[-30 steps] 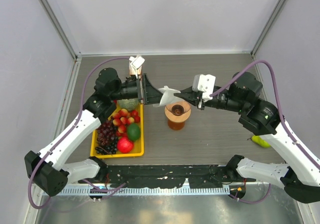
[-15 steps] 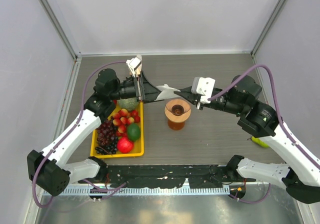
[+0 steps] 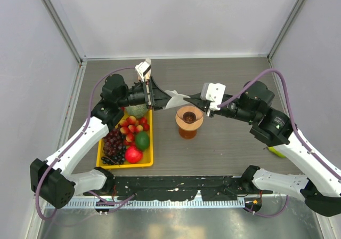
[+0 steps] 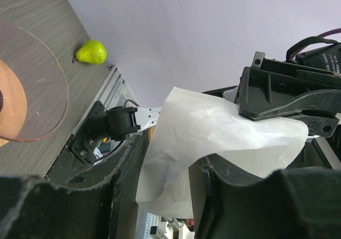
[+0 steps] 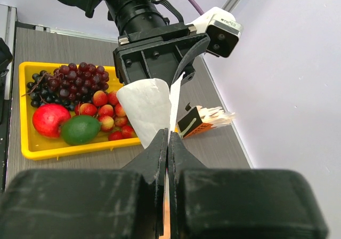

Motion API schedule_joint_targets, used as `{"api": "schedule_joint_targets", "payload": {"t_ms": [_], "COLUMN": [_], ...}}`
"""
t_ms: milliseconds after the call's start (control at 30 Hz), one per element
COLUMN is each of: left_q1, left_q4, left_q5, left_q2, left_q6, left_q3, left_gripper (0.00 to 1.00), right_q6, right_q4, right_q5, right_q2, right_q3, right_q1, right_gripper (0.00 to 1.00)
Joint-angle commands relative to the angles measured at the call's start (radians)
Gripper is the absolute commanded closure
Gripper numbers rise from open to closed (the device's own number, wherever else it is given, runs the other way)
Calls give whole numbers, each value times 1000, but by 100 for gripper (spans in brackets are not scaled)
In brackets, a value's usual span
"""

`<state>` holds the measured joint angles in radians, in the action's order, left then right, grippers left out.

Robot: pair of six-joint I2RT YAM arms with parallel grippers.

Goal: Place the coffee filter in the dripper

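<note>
The coffee filter (image 3: 175,98), a thin white paper cone, hangs in the air between my two grippers, just above and left of the dripper (image 3: 189,116). My right gripper (image 5: 168,137) is shut on the filter's (image 5: 146,108) near edge. My left gripper (image 4: 168,159) faces it with its jaws apart, and the filter's (image 4: 213,132) other end lies loosely in the gap. The dripper has a tan-orange collar and a clear bowl (image 4: 32,84), and it stands on a small jug of brown liquid.
A yellow tray (image 3: 151,143) of grapes, small round red-and-yellow fruits, an apple and a lime lies under the left arm. An upright bundle of cream papers with a dark box (image 5: 205,121) stands behind the tray. A green pear (image 3: 277,151) lies at the right.
The right gripper has hardly moved, and the filter is about where it was. The left jaws have come closer together around the paper's end.
</note>
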<state>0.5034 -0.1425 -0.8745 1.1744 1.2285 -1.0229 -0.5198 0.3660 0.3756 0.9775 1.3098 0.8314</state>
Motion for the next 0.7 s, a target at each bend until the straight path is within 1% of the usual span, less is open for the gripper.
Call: {"api": "schedule_joint_targets", "payload": {"t_ms": [0,167,233,433,500,633,667], "left_q1": [-6,-6,-5,4,12,23,23], "left_q4": [-54,-40,-17,6,-11,-26,-26], "left_q5": [-9,-9,2,11,5,-3,-3], "left_q2": [-2,-7,-9,-19,-28,-47,-51], "left_q6": [19,9,-17,-40,-55,-83,-83], "left_q3": [1,-2,-8,-12,-11,-8,-6], "left_gripper": [59,66,68,78,85,94,99], "right_q6": [9,10,7,9,9,6,6], "right_q4": [-44,-33,-36,-29,-22,-12,-9], "right_q5": [5,-3,-13,3,8,16,17], "right_q2": [0,3,6,36,47,61,64], "right_q3": [-1,-3,-1,14,20,28,29], "right_q1": [8,6,8,6,6,6,6], "right_gripper": [95,95,95,95,95,95,95]}}
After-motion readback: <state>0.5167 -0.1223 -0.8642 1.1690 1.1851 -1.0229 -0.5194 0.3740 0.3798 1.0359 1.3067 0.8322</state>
